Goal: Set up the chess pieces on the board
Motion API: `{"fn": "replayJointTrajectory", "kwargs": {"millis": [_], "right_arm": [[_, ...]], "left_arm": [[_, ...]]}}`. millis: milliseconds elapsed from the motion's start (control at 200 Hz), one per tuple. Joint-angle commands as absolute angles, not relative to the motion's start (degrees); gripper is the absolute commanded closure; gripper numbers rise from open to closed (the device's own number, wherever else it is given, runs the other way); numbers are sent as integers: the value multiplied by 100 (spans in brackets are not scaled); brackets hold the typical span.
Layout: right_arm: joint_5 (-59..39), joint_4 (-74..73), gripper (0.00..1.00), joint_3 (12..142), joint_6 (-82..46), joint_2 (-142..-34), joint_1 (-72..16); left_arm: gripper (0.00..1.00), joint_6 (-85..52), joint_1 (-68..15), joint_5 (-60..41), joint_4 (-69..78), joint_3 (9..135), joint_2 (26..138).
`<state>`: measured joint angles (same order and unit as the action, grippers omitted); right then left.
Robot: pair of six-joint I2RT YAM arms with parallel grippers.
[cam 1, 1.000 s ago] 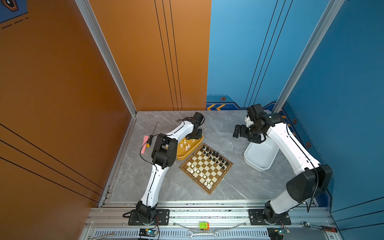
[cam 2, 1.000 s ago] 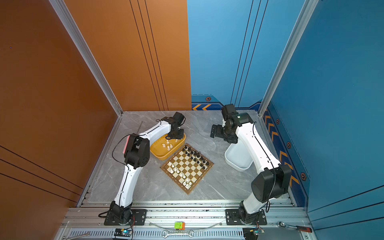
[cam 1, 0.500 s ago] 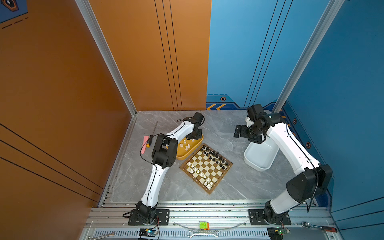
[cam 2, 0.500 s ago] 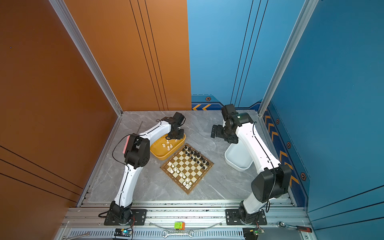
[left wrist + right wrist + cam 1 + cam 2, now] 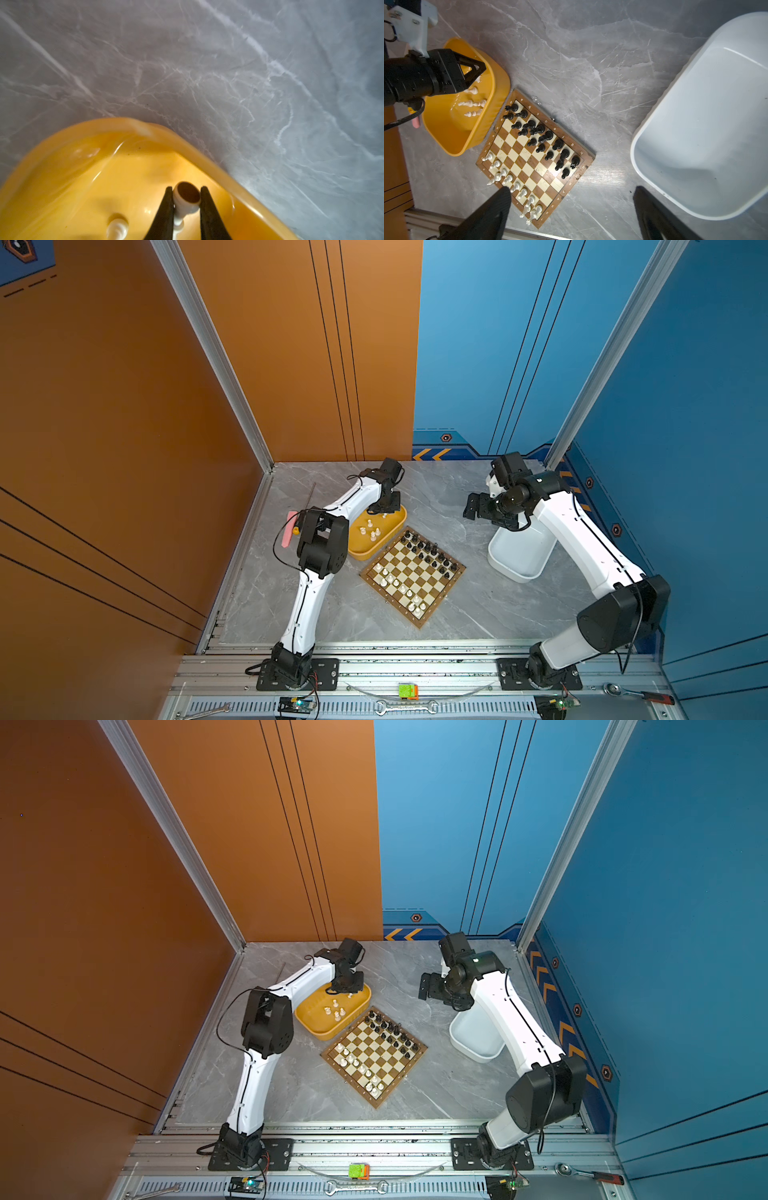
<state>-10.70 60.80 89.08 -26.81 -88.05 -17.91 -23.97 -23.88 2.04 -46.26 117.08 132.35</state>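
Left tool [image 5: 187,188] is clamped on a small white plastic chess piece [image 5: 182,207], with the brown felt base showing right at the tips. Directly under that tool a glossy yellow plastic tray [image 5: 62,166] can be seen, and another white piece [image 5: 117,226] is lying in it just beside the tips. A few more loose white pieces [image 5: 472,102] are scattered in the tray too. Right tool [image 5: 572,188] is held wide apart, raised over the grey marbled worktop [image 5: 571,52]. Out in front of it the small brown-and-cream wooden chessboard [image 5: 527,164] is laid flat, with black pieces [image 5: 542,135] lined up on the side away from the tool and white ones [image 5: 508,180] nearer one tip. A white plastic tub [image 5: 706,124] is parked beside the other tip.
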Motion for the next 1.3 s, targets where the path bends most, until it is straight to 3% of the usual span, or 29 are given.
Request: {"fn": "replayJointTrajectory", "kwargs": {"millis": [0,335,466,541,701,891,1017,1292], "right_arm": [[-1547,5370,12,8544,-2598,-8533,-1934],[-2584,2981,49,7642,-2834,-8631,-2462],[-2811,1434,51,7235,-3213,-8765,-2631],[-3003,283,45,7032,-3753,-8972,-2615],[-3420,-1919,45,6781,-5047,-9665,-2461],[-3750,-4026,51,6869,-6521,-10580,-2398],[-3761,-4778,53,6946,-7068,-10881,-2458],[-4001,-4977,54,7249,-7299,-11070,-2653]], "left_arm": [[88,-2731,-2227,-155,-4785,11821,12643],[90,-3517,-2127,-968,-4807,11650,11922],[91,-3729,-2189,-1071,-4806,11526,11646],[91,-3809,-2239,-1072,-4804,11517,11520],[91,-4016,-2285,-1038,-4779,11544,11309],[91,-4258,-2353,-1008,-4637,11552,11157],[91,-4411,-2394,-886,-4464,11457,11050],[91,-4682,-2452,-695,-3840,11081,10936]]}}
